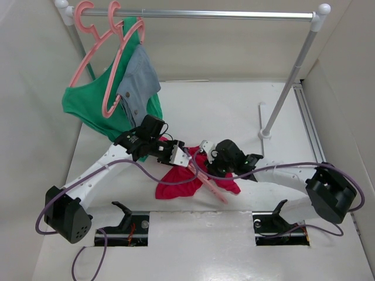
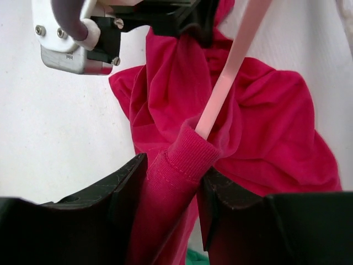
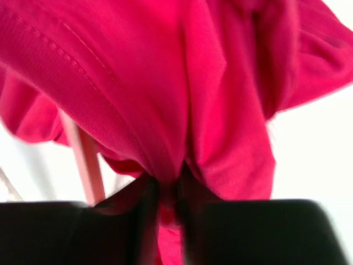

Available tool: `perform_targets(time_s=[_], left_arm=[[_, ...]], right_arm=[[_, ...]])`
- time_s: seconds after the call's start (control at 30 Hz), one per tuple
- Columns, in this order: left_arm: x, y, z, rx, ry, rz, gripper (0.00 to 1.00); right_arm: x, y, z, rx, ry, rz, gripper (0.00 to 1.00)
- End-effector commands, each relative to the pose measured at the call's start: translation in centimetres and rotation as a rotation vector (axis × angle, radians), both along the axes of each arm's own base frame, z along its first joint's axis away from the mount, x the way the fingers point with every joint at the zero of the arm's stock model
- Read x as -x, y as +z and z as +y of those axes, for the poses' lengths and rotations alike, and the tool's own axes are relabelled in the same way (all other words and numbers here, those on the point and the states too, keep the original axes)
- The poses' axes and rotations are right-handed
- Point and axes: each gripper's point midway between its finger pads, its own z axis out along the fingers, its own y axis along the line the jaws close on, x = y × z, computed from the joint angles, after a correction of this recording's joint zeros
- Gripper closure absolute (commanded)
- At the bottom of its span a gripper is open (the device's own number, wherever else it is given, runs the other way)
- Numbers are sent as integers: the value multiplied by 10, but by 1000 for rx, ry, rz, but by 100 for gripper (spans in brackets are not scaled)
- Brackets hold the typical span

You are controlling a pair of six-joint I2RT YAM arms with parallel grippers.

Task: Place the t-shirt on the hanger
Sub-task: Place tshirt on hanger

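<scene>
The crimson t-shirt (image 1: 176, 186) lies bunched on the table between both arms. Its ribbed collar (image 2: 185, 157) is pinched between my left gripper's (image 2: 174, 187) jaws, which are shut on it. The salmon-pink hanger (image 2: 226, 83) runs as a thin bar out of that collar opening and shows below the cloth (image 1: 215, 190). My right gripper (image 3: 168, 199) is shut on a fold of the t-shirt (image 3: 138, 83), with the hanger bar (image 3: 85, 160) just to its left. The two grippers (image 1: 188, 159) (image 1: 202, 161) nearly meet over the cloth. Only part of the hanger is hidden under the fabric.
A metal clothes rail (image 1: 199, 13) spans the back, its right post (image 1: 290, 82) standing on a base (image 1: 266, 134). At its left end two pink hangers (image 1: 96, 41) carry a green garment (image 1: 88, 108) and a grey-blue one (image 1: 137, 82), close behind my left arm.
</scene>
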Motion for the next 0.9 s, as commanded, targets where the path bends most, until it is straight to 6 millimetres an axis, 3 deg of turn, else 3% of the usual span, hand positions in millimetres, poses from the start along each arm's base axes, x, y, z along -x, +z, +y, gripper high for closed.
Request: perform_targets(time_s=[0.0, 0.03, 0.1, 0.13, 0.23, 0.37, 0.43, 0.5, 0.57, 0.63, 0.7, 0.87], left_arm=[[-3, 36, -10, 109, 20, -7, 100], [-6, 36, -7, 110, 42, 3, 100], [-12, 45, -7, 151, 76, 21, 100], [-14, 47, -6, 165, 91, 32, 100], [-30, 59, -3, 231, 175, 72, 100], [-57, 87, -2, 349, 312, 98, 100], [-76, 101, -2, 413, 380, 79, 100], [-82, 107, -2, 442, 426, 91, 100], [-88, 105, 1, 430, 446, 55, 100], [-103, 104, 11, 411, 528, 4, 100], [-114, 105, 18, 411, 591, -33, 100], [-132, 107, 29, 455, 733, -50, 100]], right_arm=[[-22, 14, 2, -44, -118, -65, 83], [-20, 11, -7, -48, -158, -52, 100], [-24, 11, -22, -54, -230, -53, 100], [-26, 7, -42, -54, -291, -42, 100], [-30, 0, -77, -92, -427, 15, 100], [-16, -6, -114, -121, -534, 72, 100], [-10, -5, -120, -127, -554, 105, 100], [-5, -6, -128, -134, -601, 138, 100], [-7, -5, -138, -119, -657, 144, 100], [-15, 9, -152, -107, -745, 130, 100], [-8, 4, -167, -39, -806, 159, 100], [-3, 24, -178, -47, -849, 136, 100]])
